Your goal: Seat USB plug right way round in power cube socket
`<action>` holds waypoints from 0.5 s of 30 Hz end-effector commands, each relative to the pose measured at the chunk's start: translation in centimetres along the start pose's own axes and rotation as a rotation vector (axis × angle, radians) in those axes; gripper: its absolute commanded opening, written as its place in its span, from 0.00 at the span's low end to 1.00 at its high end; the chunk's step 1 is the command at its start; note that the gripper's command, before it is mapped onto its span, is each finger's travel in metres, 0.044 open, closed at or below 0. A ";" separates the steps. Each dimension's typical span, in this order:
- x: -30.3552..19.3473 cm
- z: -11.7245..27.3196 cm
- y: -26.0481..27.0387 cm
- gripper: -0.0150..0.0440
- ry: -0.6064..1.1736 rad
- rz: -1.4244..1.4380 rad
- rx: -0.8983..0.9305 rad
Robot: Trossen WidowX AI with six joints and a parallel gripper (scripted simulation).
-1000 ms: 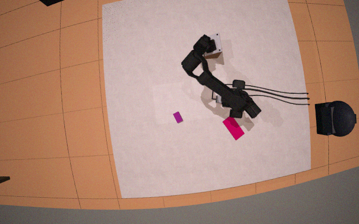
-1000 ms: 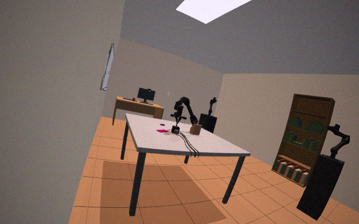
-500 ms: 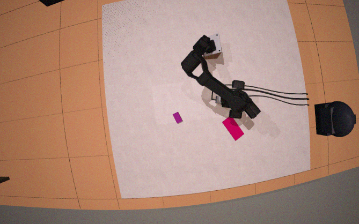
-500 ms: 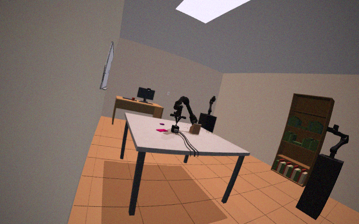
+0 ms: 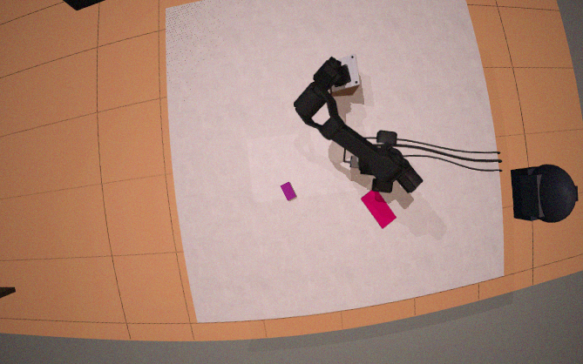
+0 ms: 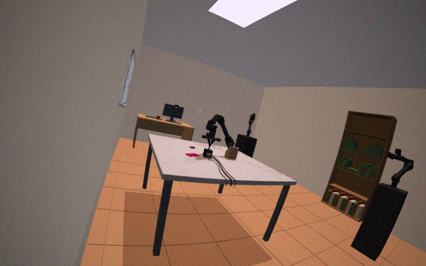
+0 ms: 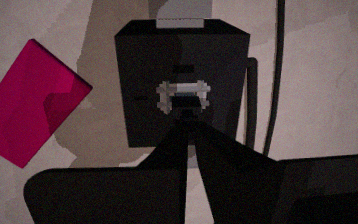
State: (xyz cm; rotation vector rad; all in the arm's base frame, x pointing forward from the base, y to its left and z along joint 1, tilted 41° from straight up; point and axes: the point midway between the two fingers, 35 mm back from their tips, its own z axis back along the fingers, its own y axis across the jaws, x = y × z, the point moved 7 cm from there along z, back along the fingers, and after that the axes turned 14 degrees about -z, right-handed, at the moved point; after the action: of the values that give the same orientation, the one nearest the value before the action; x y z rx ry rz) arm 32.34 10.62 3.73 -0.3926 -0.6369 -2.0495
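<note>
Room w/ orange tiled floor, beige walls, bookshelf [image 6: 360, 165] at right, desk w/ monitor [image 6: 172, 111] at rear. White table [image 6: 188, 172] stands mid-room; arm base is mounted on a tan block [image 6: 231, 152] on the table top.

Top view: arm [image 5: 352, 144] reaches from the block [image 5: 348, 77] diagonally across the table, wrist end hanging over the power cube, which is mostly hidden beneath it. Three dark cables [image 5: 456, 153] run from the cube area to the table edge. Large magenta card [image 5: 377, 208] lies flat just beside the wrist end; small purple block [image 5: 288, 191] lies well apart from it, further along the table.

Wrist view: power cube [image 7: 145, 115] seen from above, dark, squarish, resting on the table. USB plug [image 7: 184, 95] sits in the socket on the cube's top face, metal shell w/ pale flanges showing. Seating depth: cannot tell from this angle. Orientation of plug: cannot tell.

Gripper [image 7: 189, 116]: fingers drawn nearly together, tips converging right at the plug's near edge. Closed on the USB plug, narrow grip. Magenta card [image 7: 27, 102] lies left of the cube, apart from it. One cable [image 7: 275, 75] passes right of the cube.

Exterior view: gripper [image 6: 209, 145] points straight down over the cube [image 6: 207, 153].
</note>
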 end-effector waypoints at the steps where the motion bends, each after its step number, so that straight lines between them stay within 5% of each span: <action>1: 0.0 -0.1 0.0 0.25 0.000 0.006 0.003; 15: 0.0 -0.2 0.0 0.25 0.000 0.006 0.003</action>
State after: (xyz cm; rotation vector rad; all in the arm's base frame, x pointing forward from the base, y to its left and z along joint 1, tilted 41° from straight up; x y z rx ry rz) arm 32.33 10.53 3.61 -0.3914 -0.6364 -2.0496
